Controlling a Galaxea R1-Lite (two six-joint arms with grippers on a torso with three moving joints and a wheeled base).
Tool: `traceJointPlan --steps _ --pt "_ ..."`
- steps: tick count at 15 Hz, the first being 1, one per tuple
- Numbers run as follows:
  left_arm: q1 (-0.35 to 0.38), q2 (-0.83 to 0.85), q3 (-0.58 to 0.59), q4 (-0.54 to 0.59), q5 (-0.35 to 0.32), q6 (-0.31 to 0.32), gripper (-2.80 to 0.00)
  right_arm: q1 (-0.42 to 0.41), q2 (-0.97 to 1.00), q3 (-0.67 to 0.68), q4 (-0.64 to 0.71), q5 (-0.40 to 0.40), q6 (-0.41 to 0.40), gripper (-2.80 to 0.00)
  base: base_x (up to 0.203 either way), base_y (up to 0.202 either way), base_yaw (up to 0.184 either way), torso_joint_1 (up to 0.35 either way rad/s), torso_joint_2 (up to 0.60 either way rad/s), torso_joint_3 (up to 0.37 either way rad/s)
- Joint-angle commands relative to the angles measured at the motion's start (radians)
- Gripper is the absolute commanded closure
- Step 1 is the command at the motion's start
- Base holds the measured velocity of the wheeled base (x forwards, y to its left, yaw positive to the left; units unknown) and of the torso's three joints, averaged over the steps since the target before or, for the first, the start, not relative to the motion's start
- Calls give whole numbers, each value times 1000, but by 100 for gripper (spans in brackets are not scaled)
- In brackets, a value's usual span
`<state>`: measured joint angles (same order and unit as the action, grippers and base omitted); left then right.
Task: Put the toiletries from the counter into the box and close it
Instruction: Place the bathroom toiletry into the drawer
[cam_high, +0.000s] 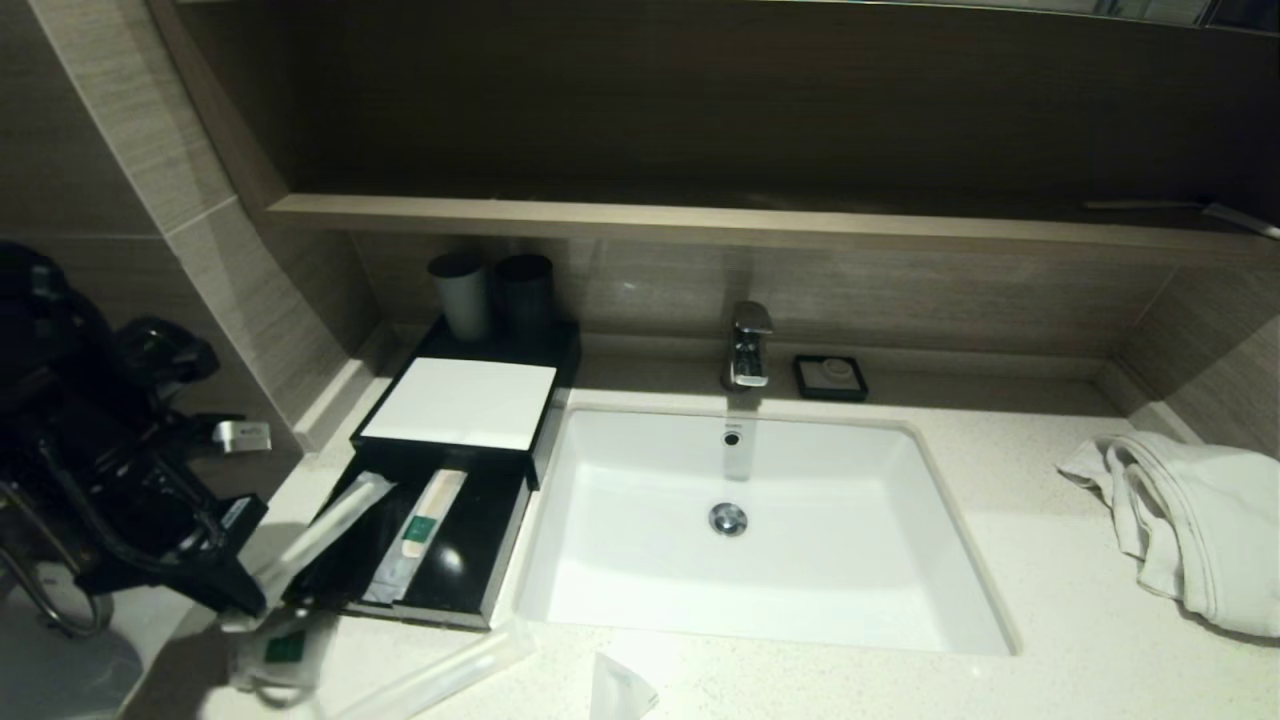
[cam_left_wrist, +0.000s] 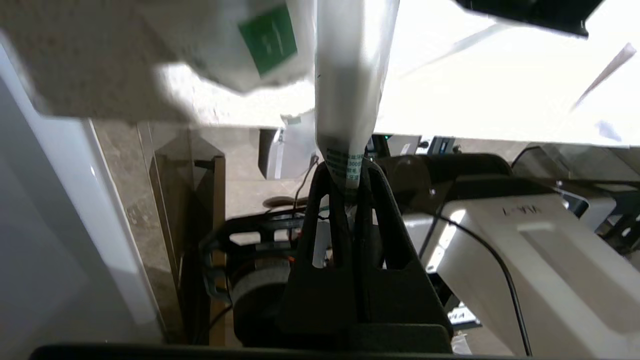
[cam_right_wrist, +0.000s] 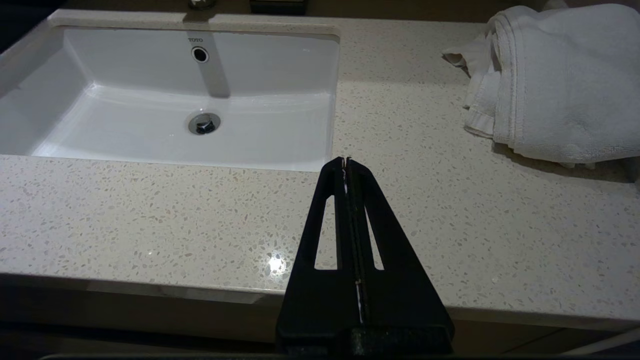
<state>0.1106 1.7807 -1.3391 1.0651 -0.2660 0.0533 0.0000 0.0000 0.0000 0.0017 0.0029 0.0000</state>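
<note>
My black left pincer (cam_left_wrist: 348, 172) pinches a translucent white packet (cam_left_wrist: 350, 75), beside a green-marked pouch (cam_left_wrist: 250, 45) over off-white speckled counter (cam_right_wrist: 150, 215).

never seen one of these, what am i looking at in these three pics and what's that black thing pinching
It is a two-armed robot at a bathroom counter. The wide picture is from its head; the other two look along each arm's black tool. The left tool is shut on a long translucent packet at the counter's front left edge, beside the black box, whose open drawer already holds one packet. A green-marked pouch and more packets lie nearby. The right tool is shut, empty, idle over the counter near the towel.
</note>
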Motion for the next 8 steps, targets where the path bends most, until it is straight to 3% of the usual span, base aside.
traceJointPlan --steps 1,8 --pt "0 62 -7 -25 -1 0 0 0 0 0 0 0 0 0 0 0 0 0 0 0" --pt "-32 101 -12 -133 -6 -14 0 0 0 0 0 0 0 0 0 0 0 0 0 0"
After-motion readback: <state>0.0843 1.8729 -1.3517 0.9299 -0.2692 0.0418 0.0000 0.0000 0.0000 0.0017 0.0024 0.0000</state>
